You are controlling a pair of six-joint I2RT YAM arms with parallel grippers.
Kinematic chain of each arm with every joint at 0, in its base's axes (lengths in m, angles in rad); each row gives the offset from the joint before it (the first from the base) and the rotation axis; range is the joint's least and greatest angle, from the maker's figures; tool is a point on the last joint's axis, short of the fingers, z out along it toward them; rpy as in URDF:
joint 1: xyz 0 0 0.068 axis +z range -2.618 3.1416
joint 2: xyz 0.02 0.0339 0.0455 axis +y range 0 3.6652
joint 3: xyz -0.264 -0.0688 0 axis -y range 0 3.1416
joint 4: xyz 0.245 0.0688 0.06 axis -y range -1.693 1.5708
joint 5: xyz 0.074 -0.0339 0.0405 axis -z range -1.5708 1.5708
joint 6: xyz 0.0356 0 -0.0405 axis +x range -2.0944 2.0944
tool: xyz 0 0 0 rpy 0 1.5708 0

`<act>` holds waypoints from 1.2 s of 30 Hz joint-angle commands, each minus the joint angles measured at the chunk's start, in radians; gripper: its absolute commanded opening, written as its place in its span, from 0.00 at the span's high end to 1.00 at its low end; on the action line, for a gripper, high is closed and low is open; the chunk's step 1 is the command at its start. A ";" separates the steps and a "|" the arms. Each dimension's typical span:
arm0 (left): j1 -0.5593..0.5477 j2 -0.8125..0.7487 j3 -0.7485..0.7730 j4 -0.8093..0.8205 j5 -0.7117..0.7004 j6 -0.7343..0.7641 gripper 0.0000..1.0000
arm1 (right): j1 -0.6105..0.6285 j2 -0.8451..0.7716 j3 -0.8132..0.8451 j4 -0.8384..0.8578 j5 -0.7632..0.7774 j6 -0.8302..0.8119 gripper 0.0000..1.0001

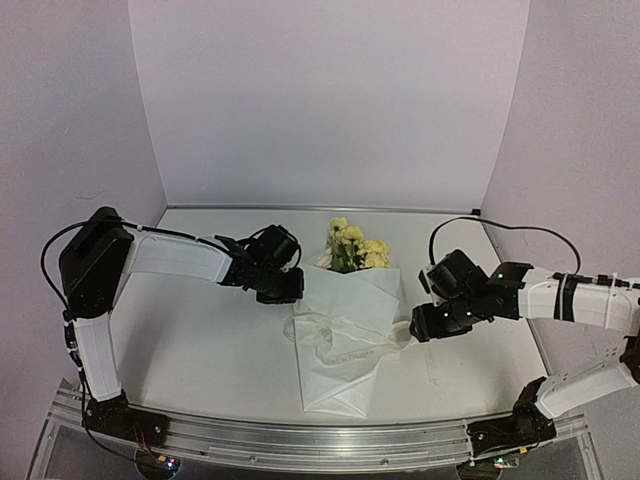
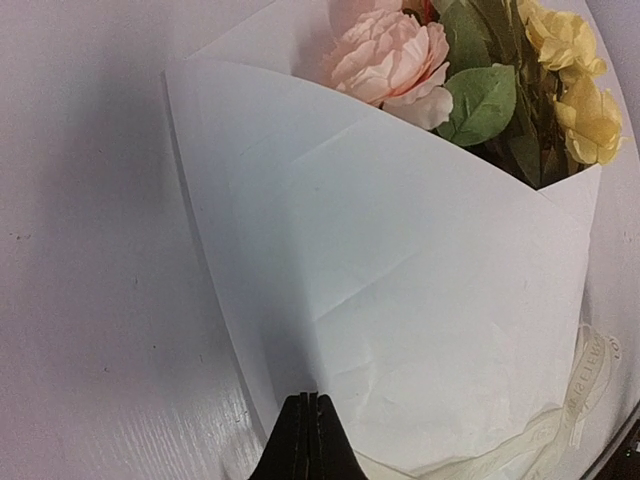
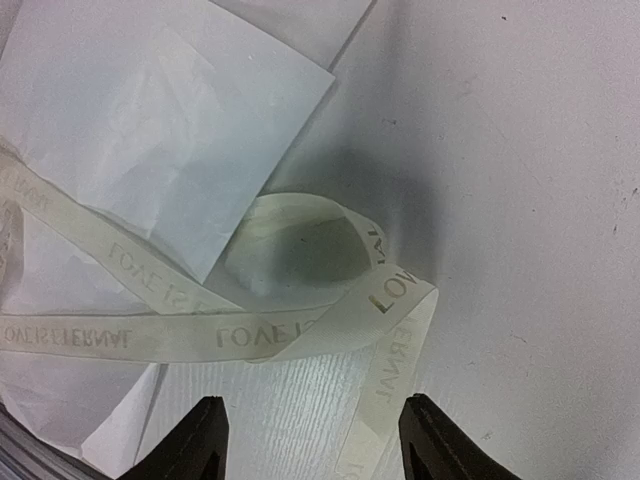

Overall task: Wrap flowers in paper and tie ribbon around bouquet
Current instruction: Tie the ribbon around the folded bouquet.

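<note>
The flowers (image 1: pixel 350 245), yellow blossoms (image 2: pixel 575 80) with a pink bloom (image 2: pixel 390 55) and green leaves, stick out of the top of the folded white paper (image 1: pixel 345 375) at the table's middle. The paper (image 2: pixel 400 280) forms a cone around the stems. My left gripper (image 1: pixel 296 293) is shut, its tips (image 2: pixel 308 400) over the cone's left fold, and nothing shows between them. The cream ribbon (image 1: pixel 345 330) lies loosely looped across the paper. My right gripper (image 1: pixel 418 328) stands open (image 3: pixel 315 410) above the table. The printed ribbon (image 3: pixel 300 335) loops ahead of it, one end trailing down between its fingers.
White walls close in the table at the back and both sides. An aluminium rail (image 1: pixel 320 440) runs along the near edge under the arm bases. A black cable (image 1: pixel 500 228) arcs above the right arm.
</note>
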 commanded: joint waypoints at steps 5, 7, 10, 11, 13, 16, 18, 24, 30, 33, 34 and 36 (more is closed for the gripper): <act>0.004 -0.102 0.025 -0.015 -0.061 0.060 1.00 | -0.080 -0.039 -0.097 0.007 -0.027 0.018 0.43; 0.010 -0.111 0.030 -0.019 -0.065 0.066 1.00 | -0.091 -0.035 -0.116 0.009 -0.027 0.017 0.43; 0.014 -0.122 0.035 -0.017 -0.066 0.080 1.00 | -0.107 -0.015 -0.139 0.026 -0.027 0.020 0.43; 0.015 -0.124 0.038 -0.018 -0.066 0.084 1.00 | -0.111 -0.005 -0.144 0.033 -0.027 0.023 0.43; 0.018 -0.127 0.044 -0.030 -0.070 0.089 1.00 | -0.115 0.015 -0.152 0.053 -0.052 0.028 0.43; 0.023 -0.144 0.033 -0.036 -0.090 0.086 1.00 | -0.117 0.045 -0.156 0.069 -0.057 0.036 0.43; 0.033 -0.165 0.013 -0.035 -0.103 0.082 1.00 | -0.121 0.068 -0.155 0.078 -0.063 0.039 0.44; 0.079 -0.220 -0.027 -0.057 -0.132 0.089 1.00 | -0.124 0.124 -0.146 0.090 -0.060 0.042 0.44; 0.153 -0.289 -0.100 -0.055 -0.134 0.082 1.00 | -0.128 0.170 -0.126 0.101 -0.043 0.039 0.47; 0.190 -0.319 -0.128 -0.057 -0.141 0.081 1.00 | -0.131 0.195 -0.116 0.115 -0.046 0.037 0.49; 0.202 -0.329 -0.137 -0.056 -0.142 0.081 1.00 | -0.132 0.202 -0.113 0.122 -0.047 0.038 0.49; 0.227 -0.346 -0.153 -0.054 -0.142 0.076 1.00 | -0.134 0.220 -0.102 0.131 -0.052 0.035 0.49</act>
